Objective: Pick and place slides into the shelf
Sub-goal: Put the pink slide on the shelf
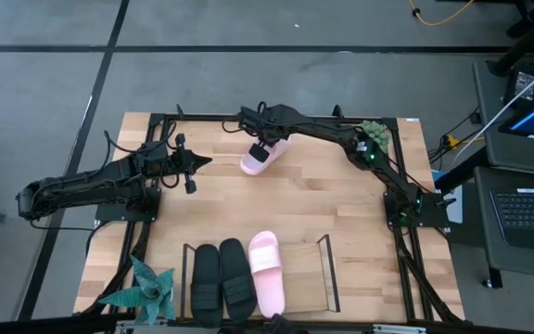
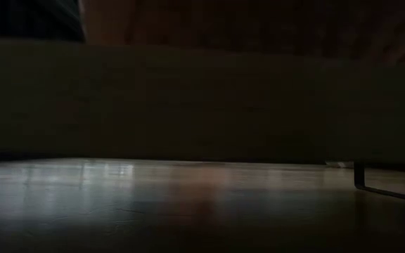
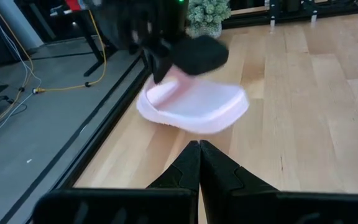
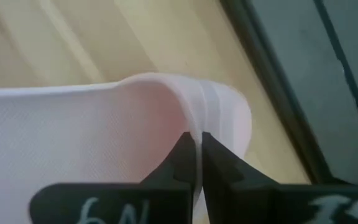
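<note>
Wooden tabletop (image 1: 341,204): we have three slides in the shelf (image 1: 325,272), and our right gripper (image 1: 260,154) pinches the last pink slide (image 1: 265,151) far from it, left gripper (image 1: 191,167) clenched empty.

The low view is almost wholly dark; little beyond a dim floor sheen can be made out. The pink slide (image 4: 104,143) is cut off at the right wrist view's left edge.
</note>
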Action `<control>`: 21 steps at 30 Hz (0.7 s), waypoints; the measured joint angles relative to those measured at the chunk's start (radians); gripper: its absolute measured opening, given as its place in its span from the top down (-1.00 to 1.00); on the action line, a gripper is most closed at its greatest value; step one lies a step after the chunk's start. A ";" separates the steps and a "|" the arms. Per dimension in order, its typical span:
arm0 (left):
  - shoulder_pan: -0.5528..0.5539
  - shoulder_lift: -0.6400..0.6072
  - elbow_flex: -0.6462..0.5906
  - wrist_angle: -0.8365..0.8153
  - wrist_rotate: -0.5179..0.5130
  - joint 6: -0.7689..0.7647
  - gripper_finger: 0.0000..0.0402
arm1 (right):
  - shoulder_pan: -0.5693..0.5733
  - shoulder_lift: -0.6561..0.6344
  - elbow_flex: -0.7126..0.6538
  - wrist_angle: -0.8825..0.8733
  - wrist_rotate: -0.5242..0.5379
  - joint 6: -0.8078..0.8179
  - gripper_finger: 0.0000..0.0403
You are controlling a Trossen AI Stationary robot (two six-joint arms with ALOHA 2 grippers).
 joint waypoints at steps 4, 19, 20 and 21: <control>0.000 0.000 0.000 -0.001 0.000 -0.001 1.00 | 0.013 -0.053 0.002 0.013 -0.001 -0.027 0.94; 0.000 0.000 0.000 -0.001 0.000 0.000 1.00 | 0.085 -0.321 0.003 -0.167 0.135 -0.185 0.94; 0.000 0.000 0.000 -0.001 0.000 0.000 1.00 | 0.095 -0.333 0.003 -0.188 0.153 -0.200 0.94; 0.000 0.000 0.000 0.000 0.000 0.000 1.00 | 0.104 -0.342 0.003 -0.210 0.159 -0.219 0.94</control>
